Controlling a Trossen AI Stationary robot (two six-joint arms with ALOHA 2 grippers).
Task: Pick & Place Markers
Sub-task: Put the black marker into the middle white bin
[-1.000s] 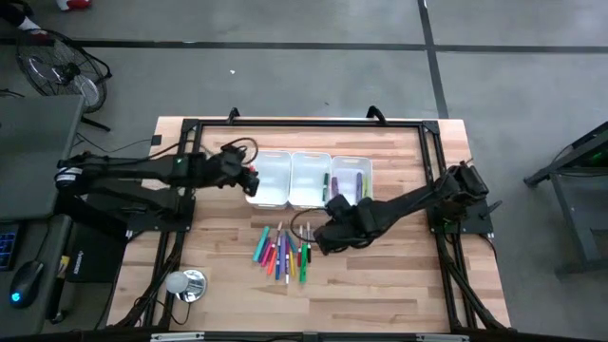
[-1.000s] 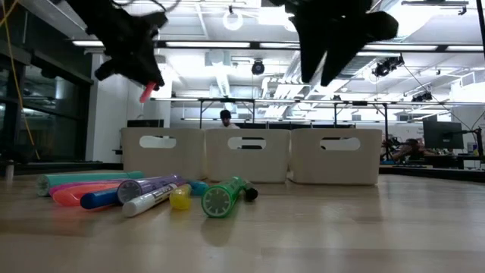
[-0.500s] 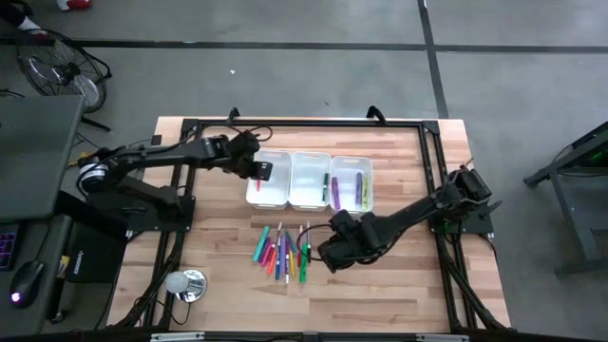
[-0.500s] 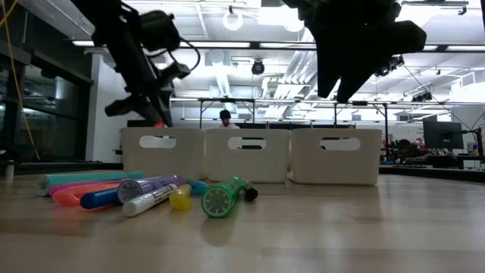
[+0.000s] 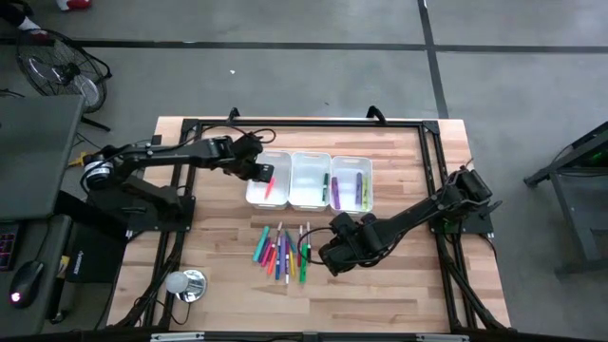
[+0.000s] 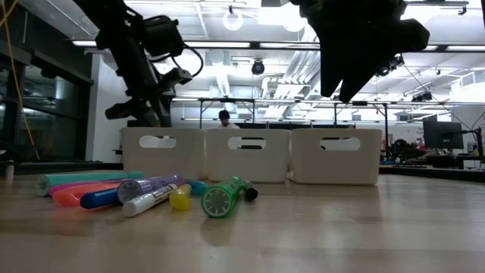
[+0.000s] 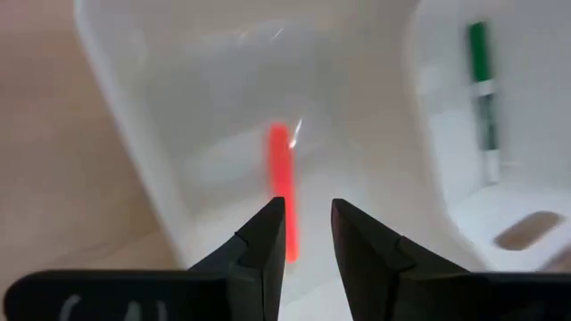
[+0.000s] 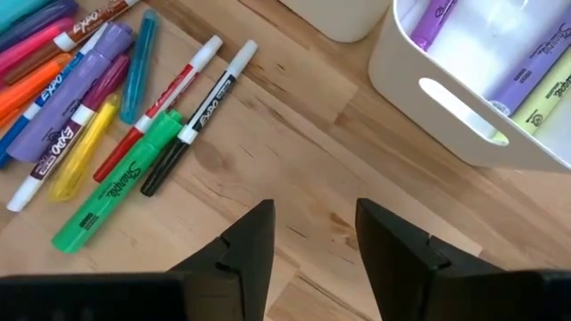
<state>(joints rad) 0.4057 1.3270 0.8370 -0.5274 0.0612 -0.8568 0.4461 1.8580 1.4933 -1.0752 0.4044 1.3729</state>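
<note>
We are hovering our left tool [image 5: 265,173], fingers parted and empty, over the left bin [image 5: 258,193] holding a red marker [image 7: 281,183], our right tool [image 5: 326,258] opened, holding nothing, beside the markers [image 5: 282,251] on the tabletop [image 5: 399,285].

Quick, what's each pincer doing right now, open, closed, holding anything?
Left pincer: open, empty, over the left bin; a red marker lies inside.
Right pincer: open, empty, above the table beside the loose markers.

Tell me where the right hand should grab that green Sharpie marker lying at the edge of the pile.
Grip the green Sharpie marker at mid-barrel, coming straight down from above with the fingers across its width. It lies flat on the table, and the side facing the right hand has a black-and-white marker close along it. A red-and-white pen lies close along its other side, so keep the fingers narrow.
</note>
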